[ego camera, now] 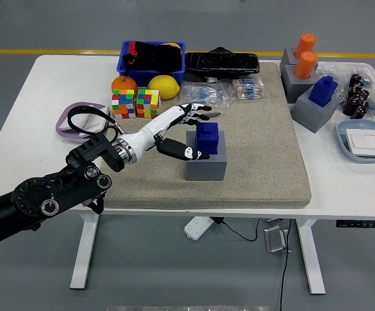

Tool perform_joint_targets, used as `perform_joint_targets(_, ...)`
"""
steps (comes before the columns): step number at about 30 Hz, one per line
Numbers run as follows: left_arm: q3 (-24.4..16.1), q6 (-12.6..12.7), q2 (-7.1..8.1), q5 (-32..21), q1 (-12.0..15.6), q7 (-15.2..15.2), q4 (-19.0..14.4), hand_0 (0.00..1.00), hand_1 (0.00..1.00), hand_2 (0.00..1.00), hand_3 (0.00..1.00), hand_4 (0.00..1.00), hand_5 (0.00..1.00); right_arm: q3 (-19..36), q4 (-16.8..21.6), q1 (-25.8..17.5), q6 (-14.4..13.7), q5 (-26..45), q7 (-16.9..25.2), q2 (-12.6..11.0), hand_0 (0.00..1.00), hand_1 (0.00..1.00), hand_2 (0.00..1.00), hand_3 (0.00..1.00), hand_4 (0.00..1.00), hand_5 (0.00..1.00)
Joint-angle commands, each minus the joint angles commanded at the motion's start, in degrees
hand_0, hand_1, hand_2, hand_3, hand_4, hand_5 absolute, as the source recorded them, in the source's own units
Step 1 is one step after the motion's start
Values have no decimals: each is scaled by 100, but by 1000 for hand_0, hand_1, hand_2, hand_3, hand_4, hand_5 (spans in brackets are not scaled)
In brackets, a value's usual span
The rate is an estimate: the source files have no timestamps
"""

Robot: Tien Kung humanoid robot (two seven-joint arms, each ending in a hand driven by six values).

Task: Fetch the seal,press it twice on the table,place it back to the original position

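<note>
Your left hand [186,129] is spread open and empty, reaching in from the lower left over the grey felt mat [252,162]. Its fingers [199,111] fan out just behind and left of the blue seal [207,138], and the thumb sits low against the near left side of the seal's grey base [206,166]; you cannot tell whether anything is actually touching. The seal stands upright in that base, near the middle of the mat.

The mat covers the middle of the white worktop [32,116]. Along the far edge you have a blue bin [151,57] with dark things inside, and a black tray [221,62]. In front of these lie clear packets [203,95], and left of the packets, a yellow lemon [163,86], an orange [124,83] and two colourful cubes [136,103]. A lilac dish with a white thing in it lies left of the mat.

At the right, two orange stamps [306,56] stand in grey blocks, with a second blue seal [324,91] in its own block just in front. Small dark pieces [357,94] and a pale blue dish [366,142] sit near the right edge.

The floor [45,26] is grey with a yellow line behind the worktop. A power strip [199,227] and cable lie underneath.
</note>
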Motion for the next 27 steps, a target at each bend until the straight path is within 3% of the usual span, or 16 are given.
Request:
perform_joint_targets(7,-3,122,-141,19,-155,-73,201,771,729,703,841,998,42,-61,-15,104,-7,29,-9,-53,770,685,692,626,702,362)
perform_joint_targets(16,155,150,-281,-32,-142,-93,418,763,724,718,837,998,22,15,-10,-22,-10,44,-14,-73,771,685,692,627,705,363)
perform_joint_targets(27,135,388,-308,1,-166,-202,662,742,717,726,836,990,2,13,-41,-43,1,0,-14,2,771,685,692,628,705,363)
